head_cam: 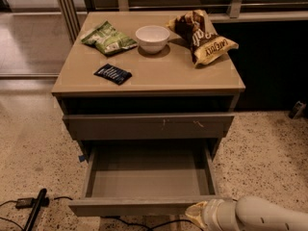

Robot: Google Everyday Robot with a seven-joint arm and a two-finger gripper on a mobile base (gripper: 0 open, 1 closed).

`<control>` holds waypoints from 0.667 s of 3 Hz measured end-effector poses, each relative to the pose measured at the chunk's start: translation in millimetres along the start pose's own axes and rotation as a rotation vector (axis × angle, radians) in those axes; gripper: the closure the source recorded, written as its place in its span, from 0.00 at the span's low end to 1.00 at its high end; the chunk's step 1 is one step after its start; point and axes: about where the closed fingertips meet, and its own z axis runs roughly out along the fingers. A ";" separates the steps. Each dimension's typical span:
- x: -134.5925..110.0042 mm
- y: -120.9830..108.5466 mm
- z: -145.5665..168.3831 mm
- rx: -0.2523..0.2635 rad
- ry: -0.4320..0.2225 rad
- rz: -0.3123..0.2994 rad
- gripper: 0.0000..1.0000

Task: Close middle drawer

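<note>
Middle drawer (pixel 147 179) sticks far out of the front of the cabinet (pixel 144 83). It is wide open and its flat inside is bare. Its low plain front is the part farthest from the cabinet. Just above it, the taller drawer front (pixel 149 125) sits shut against the cabinet. On top of the cabinet are a white bowl (pixel 152 38), a green bag (pixel 109 38), a brown chip bag (pixel 204 37) and a small dark packet (pixel 112 73). None of them is in the way. The gripper (pixel 196 214) is low down in front of the cabinet, at the right end of the open drawer's front. The pale arm (pixel 262 215) reaches off to the right behind it. I cannot tell if the gripper is touching the drawer front or is only just beside it. I also cannot tell if it is clenched or released, and it does not look like it is holding anything. I think the step now is getting ready to push, so the closing has not really begun. The next move should be a flat, straight push on the drawer front, back toward the cabinet. A push so near one end could turn the drawer and make it stick. It would be safer nearer the middle of the front, going on until that front lines up with the one above.
</note>
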 end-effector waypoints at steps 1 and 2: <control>-2.8 -2.4 4.3 -0.001 0.003 -0.008 0.14; -10.6 -8.3 12.7 0.002 0.006 -0.031 0.00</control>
